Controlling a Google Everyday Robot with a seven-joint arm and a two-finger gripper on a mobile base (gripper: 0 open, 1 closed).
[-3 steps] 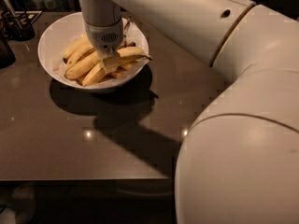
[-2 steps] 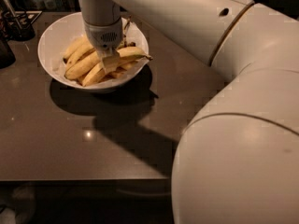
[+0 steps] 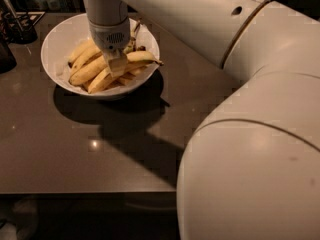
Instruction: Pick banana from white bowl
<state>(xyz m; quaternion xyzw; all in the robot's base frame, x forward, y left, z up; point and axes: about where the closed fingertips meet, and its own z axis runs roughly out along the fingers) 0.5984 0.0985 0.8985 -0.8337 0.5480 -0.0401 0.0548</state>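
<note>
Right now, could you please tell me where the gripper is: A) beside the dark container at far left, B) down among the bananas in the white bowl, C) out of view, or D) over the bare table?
B: the gripper sits low inside the white bowl, right at the piled bananas.

Colour-wise: the banana (image 3: 141,57) is plain yellow with a dark-brown stem tip, the same yellow as the other bananas (image 3: 84,55) around it. The white bowl (image 3: 56,40) is glossy plain white with no markings, up near the table's far left corner. The table (image 3: 75,149) is dark brown and shiny. The gripper (image 3: 118,64) is down in the bowl, pale grey with a dotted grille patch. The arm (image 3: 240,134) is cream with thin tan seams.
</note>
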